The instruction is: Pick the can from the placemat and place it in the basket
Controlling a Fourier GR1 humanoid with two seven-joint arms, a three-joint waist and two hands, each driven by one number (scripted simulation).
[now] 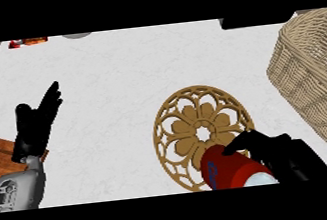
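In the head view, the right hand point(278, 152) is gripping a red can point(232, 169) with a blue label and a pale top, its fingers point(238, 142) curling round the can's side near the counter's point(117, 66) near edge. The can is lying tilted over the near rim of the round, golden openwork placemat point(198, 128). The wicker basket point(316, 81) is standing by the counter's right edge, just beyond the placemat and apart from the can. The left hand point(34, 125) is resting near the left edge, fingers straight and together, holding nothing.
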